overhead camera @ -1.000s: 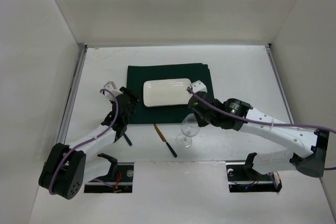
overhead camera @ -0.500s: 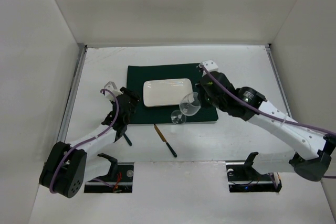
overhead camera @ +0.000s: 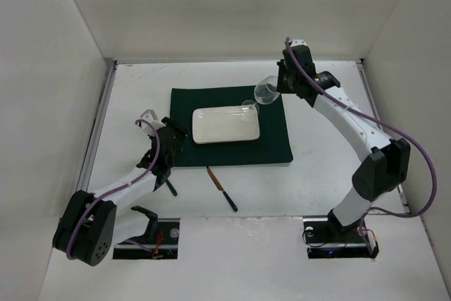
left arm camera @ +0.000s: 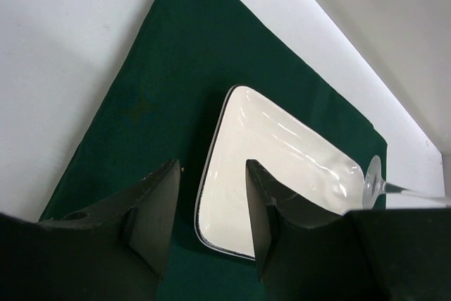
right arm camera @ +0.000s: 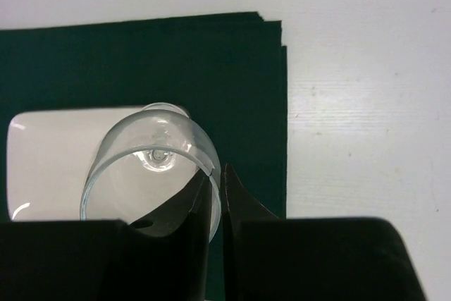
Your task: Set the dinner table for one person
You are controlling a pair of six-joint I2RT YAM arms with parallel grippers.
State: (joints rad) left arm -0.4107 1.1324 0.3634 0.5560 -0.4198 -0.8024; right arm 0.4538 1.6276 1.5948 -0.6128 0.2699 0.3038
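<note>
My right gripper (right arm camera: 217, 177) pinches the glass (overhead camera: 264, 92) by its rim and has carried it from the near edge of the mat (overhead camera: 275, 142) to above its far right corner, beside the plate (overhead camera: 225, 125). Setting it down comes next, I judge. My left gripper (left arm camera: 211, 195) hangs open. The tabletop (overhead camera: 324, 167) lies under everything.

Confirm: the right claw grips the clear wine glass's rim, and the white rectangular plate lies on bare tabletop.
No: the white rectangular plate lies on the dark green cloth mat, as the top external view shows. The rest holds.
</note>
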